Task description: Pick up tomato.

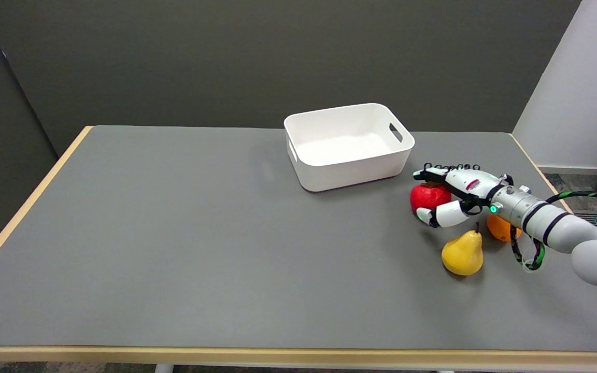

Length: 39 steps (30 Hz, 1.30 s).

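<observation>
The red tomato [427, 196] lies at the right side of the grey table [184, 233], just right of the white bin. My right hand [454, 199] reaches in from the right and is open around it. The fingers [436, 174] reach over its far side and the thumb is at its near side. The tomato sits low, at or just above the tabletop; I cannot tell whether it touches. Most of its right half shows between the fingers and the thumb.
A white plastic bin [349, 146] with nothing in it stands behind and left of the tomato. A yellow pear [463, 253] lies just in front of the hand. An orange fruit [500, 228] sits under the wrist. The table's right edge [537, 168] is close.
</observation>
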Motion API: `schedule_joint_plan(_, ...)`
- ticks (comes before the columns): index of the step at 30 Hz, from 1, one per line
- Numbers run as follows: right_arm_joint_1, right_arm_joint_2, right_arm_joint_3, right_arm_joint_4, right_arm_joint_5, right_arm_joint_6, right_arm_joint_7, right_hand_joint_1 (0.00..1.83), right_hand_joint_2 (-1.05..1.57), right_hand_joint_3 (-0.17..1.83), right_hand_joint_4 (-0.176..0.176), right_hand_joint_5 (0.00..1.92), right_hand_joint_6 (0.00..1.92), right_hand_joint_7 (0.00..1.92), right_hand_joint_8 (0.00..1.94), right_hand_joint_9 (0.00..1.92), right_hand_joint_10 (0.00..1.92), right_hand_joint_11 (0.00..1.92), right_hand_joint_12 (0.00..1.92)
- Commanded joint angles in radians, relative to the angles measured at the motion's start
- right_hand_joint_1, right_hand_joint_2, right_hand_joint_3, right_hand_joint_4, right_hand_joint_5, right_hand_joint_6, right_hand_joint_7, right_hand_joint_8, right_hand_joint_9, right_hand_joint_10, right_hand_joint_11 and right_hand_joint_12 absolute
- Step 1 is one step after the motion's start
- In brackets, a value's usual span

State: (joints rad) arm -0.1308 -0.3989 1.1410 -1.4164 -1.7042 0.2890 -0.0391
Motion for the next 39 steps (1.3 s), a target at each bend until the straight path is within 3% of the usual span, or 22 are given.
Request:
schedule_joint_plan(1,0.007,-0.017,-0.008,-0.004,-0.005,-0.004,-0.003,0.67,0.65,0.97,0.068,0.15,0.39,0.27,0.32,0.25,0.69,0.2,1.31)
schedule_joint_plan(10,0.007,-0.017,-0.027,0.0,-0.005,0.07,-0.003,0.92,0.72,1.0,0.075,0.23,0.55,0.4,0.48,0.4,0.84,0.35,1.43)
schedule_joint_plan(14,0.007,-0.018,-0.03,0.0,-0.005,0.106,-0.003,0.97,0.84,0.87,0.103,0.35,1.05,0.59,0.79,0.56,1.09,0.45,1.49)
schedule_joint_plan(16,0.007,-0.018,-0.03,-0.002,-0.005,0.126,-0.003,0.84,1.13,0.43,0.129,0.48,1.52,0.63,0.93,0.61,1.17,0.5,1.56)
schedule_joint_plan(17,0.007,-0.018,-0.029,-0.003,-0.005,0.137,-0.003,0.85,1.23,0.27,0.1,0.53,1.67,0.67,1.05,0.64,1.21,0.52,1.6)
schedule_joint_plan(19,0.007,-0.018,-0.024,-0.005,-0.005,0.16,-0.003,1.12,1.19,0.25,-0.037,0.53,1.66,0.76,1.41,0.69,1.31,0.57,1.68)
schedule_joint_plan(29,0.009,-0.018,0.028,-0.033,-0.005,0.289,0.005,1.12,1.19,0.26,-0.068,0.53,1.6,0.76,1.53,0.79,1.43,0.69,1.74)
schedule_joint_plan(39,0.01,0.011,0.076,-0.163,-0.007,0.473,0.006,1.13,1.15,0.34,-0.053,0.55,1.59,0.77,1.53,0.82,1.46,0.73,1.79)
